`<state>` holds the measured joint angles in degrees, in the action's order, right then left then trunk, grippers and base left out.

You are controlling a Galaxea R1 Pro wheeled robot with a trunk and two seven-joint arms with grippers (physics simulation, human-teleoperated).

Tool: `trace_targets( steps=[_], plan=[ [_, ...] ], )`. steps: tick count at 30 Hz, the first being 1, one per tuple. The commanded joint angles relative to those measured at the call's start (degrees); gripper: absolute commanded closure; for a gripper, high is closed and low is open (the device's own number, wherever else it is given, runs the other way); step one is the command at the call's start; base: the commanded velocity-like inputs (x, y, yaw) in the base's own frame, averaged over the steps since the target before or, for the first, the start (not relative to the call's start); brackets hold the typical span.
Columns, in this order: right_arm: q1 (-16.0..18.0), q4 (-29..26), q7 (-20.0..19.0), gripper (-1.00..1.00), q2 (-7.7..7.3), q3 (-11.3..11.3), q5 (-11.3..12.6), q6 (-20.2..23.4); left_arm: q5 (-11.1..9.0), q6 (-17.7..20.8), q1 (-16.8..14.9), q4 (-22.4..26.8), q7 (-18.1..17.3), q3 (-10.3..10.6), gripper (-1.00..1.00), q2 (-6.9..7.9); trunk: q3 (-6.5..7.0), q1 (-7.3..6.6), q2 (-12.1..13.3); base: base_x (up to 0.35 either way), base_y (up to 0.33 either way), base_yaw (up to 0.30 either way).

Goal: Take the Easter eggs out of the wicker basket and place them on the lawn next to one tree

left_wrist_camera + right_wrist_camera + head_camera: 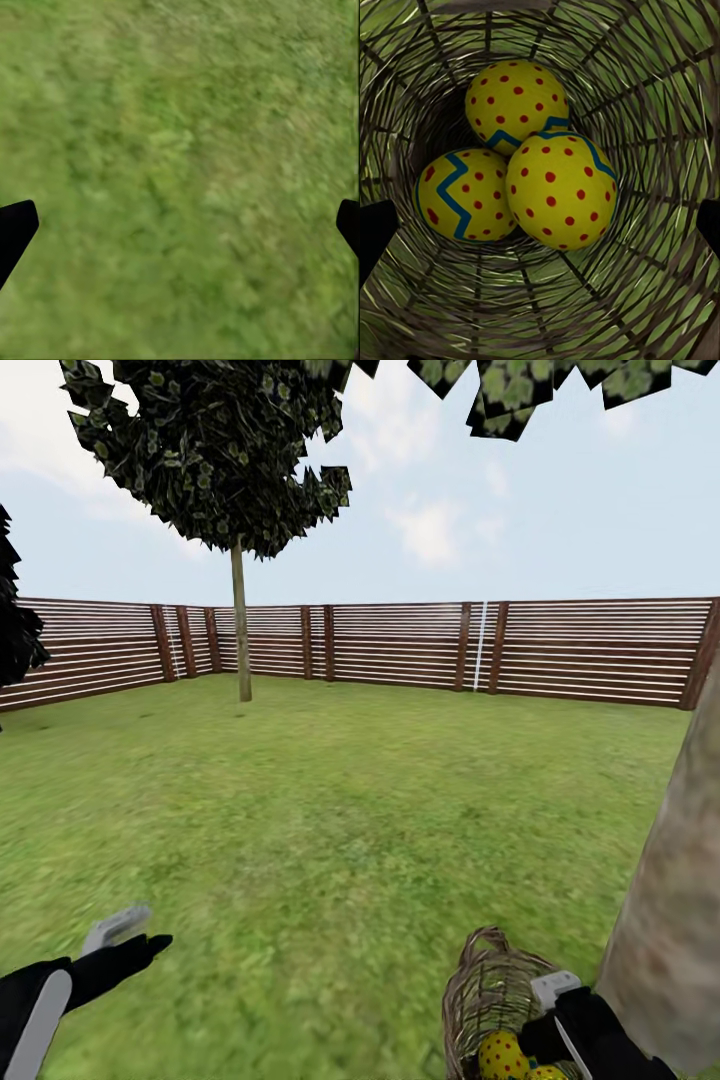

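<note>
The wicker basket (pixel 490 990) stands on the lawn (pixel 330 830) at the foot of the thick pale tree (pixel 670 920). Three yellow Easter eggs with red dots lie together at its bottom: one (pixel 516 101), a second (pixel 461 195) and a third (pixel 559 191). Two eggs show over the rim in the head view. My right gripper (pixel 541 226) hangs open above the basket mouth (pixel 660 112), its fingertips (pixel 375 232) apart from the eggs. Off to the left, my left gripper (pixel 140 932) stays open over bare grass (pixel 180 150).
A thin-trunked, round-crowned tree (pixel 240 620) grows far back near the wooden slat fence (pixel 400 645) that bounds the garden. A dark conifer (pixel 15 620) stands at the left edge. Wide grass lies between me and the fence.
</note>
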<state>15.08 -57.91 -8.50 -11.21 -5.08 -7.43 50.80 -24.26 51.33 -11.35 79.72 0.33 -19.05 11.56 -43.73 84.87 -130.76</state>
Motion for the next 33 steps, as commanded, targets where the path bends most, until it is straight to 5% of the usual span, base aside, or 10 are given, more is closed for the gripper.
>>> trace_targets(
  steps=[1, 13, 20, 33],
  plan=[
    [0.04, -0.13, -0.47, -1.00, -0.04, -0.11, -0.63, 0.50, -0.20, 0.27, -1.11, -0.11, 0.07, -0.06, -1.00, -0.17, -0.25, 0.22, -0.45, 0.000, 0.000, 0.000],
    [0.04, -0.19, -0.47, -1.00, -0.12, 0.08, -0.75, 0.87, -0.11, -0.35, -2.18, -1.54, 0.28, 0.17, -1.00, -0.57, -2.41, 2.85, -5.26, 0.000, 0.000, 0.000],
    [0.04, -0.79, -0.46, -1.00, -1.00, 4.09, -1.29, 0.79, -0.22, -0.44, -2.19, -2.02, 0.24, 0.15, -1.00, -0.57, -3.66, 4.39, -8.07, 0.000, 0.000, 0.000],
    [0.04, -1.59, -0.47, -1.00, -1.54, 4.47, -1.37, 0.79, -0.18, -1.49, -2.19, -5.41, 0.20, 0.09, -1.00, -0.28, -6.08, 6.86, -12.50, 0.000, 0.000, 0.000]
  ],
)
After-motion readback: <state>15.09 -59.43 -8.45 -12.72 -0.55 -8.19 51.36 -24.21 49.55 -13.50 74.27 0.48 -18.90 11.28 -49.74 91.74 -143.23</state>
